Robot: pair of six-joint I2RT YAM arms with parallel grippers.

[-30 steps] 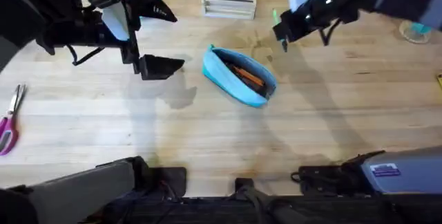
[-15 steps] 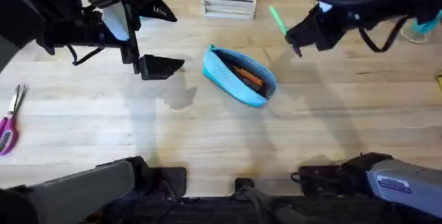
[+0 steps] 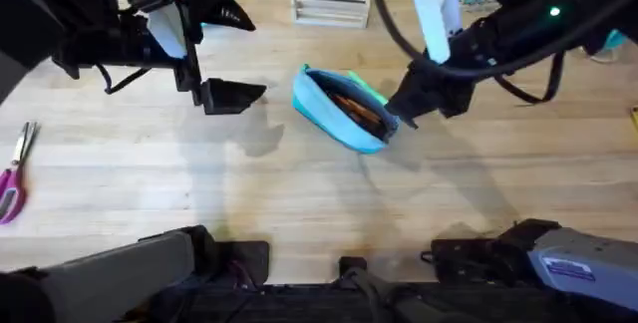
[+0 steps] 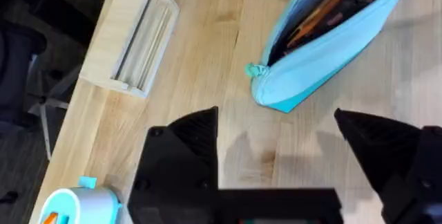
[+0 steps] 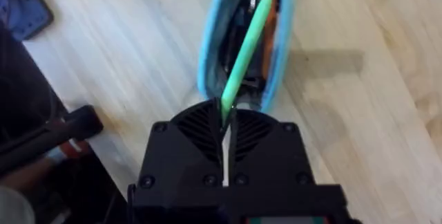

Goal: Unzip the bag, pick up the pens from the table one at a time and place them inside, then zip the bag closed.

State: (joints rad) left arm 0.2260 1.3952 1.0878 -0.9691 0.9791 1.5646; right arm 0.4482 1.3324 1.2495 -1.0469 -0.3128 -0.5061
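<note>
One green pen, light, stiff and slick, is pinched at its end by the right gripper above the unzipped bag mid-table. Soft fabric yields; hold its seam. Left gripper hangs spread, empty.

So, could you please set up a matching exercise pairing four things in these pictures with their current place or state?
Things:
1. bag
2. green pen
3. left tool
4. scissors

States:
A. open, holding nothing
B. clamped in the right tool, pointing into the pouch
C. at the table's left edge
D. unzipped, orange items inside

Pairs: 1-D, 2-B, 3-A, 4-C
</note>
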